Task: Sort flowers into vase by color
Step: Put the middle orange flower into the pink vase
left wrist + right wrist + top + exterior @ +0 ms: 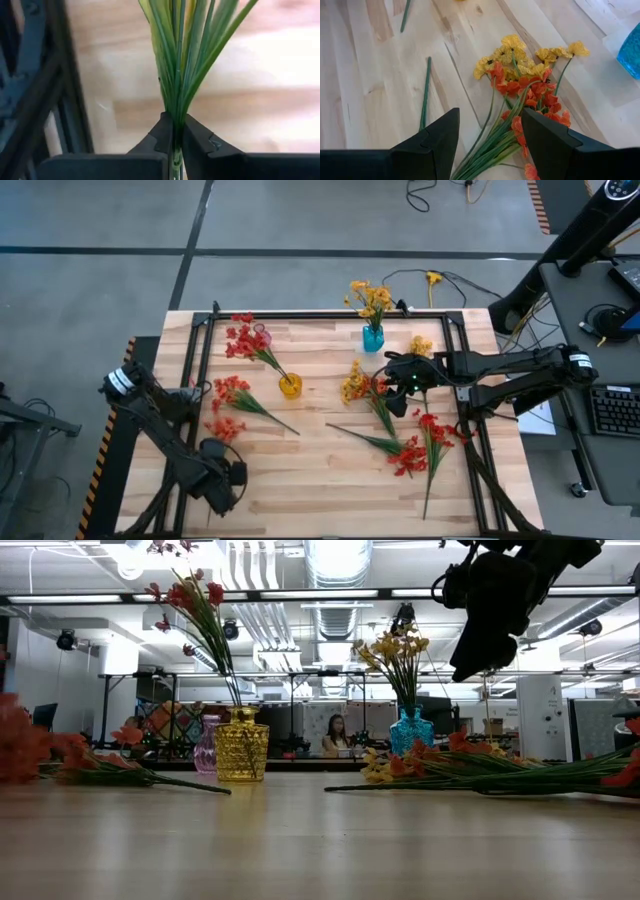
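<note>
Left gripper (175,137) pinches green flower stems (182,60) tight. Right gripper (490,135) hangs part open and empty over mixed yellow and red-orange sprigs (527,85)

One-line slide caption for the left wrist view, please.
Left gripper shut on a bundle of green flower stems, leaves fanning out above the light wooden table.

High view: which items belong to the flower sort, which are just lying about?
Job:
yellow vase with red flowers
blue vase with yellow flowers
loose sprigs
left gripper shut on green stems
right gripper open over a mixed bunch

Lying about:
keyboard
floor cables
</note>
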`<state>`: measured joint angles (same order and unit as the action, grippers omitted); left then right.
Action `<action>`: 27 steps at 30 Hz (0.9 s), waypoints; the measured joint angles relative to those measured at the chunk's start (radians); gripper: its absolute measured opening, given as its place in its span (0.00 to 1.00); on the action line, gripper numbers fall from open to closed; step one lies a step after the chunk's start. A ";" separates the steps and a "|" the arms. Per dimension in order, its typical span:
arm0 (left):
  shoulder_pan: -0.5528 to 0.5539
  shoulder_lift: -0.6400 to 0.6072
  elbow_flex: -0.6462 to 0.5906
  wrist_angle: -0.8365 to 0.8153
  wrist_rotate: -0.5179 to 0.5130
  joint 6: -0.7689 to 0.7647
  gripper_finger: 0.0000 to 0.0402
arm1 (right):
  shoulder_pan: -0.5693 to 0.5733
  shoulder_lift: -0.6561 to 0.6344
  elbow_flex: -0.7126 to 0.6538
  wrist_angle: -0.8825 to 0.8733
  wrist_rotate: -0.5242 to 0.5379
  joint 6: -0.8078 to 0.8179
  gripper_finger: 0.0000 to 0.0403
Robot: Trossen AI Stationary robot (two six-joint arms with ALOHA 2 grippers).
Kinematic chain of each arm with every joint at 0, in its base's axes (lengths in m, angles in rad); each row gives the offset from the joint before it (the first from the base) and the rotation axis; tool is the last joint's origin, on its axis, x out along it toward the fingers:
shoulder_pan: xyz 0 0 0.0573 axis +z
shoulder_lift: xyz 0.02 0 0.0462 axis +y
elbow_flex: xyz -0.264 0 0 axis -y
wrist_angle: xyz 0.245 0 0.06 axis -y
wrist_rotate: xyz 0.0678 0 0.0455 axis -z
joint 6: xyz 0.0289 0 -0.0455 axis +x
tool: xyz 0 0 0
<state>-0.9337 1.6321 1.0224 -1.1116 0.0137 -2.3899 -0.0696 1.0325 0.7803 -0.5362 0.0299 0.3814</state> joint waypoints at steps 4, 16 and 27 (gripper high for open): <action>-0.067 0.000 0.143 -0.025 -0.263 0.083 0.01 | 0.003 0.000 0.000 0.001 -0.002 -0.022 0.51; -0.066 0.076 0.393 0.116 -1.056 0.847 0.00 | 0.193 0.022 0.000 0.307 -0.006 -0.133 0.51; 0.092 0.077 0.354 0.944 -0.846 2.022 0.00 | 0.326 0.085 0.012 0.588 -0.011 -0.344 0.51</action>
<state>-0.8420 1.7090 1.3760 -0.1677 -0.8319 -0.3682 0.2564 1.1175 0.7928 0.0518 0.0193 0.0378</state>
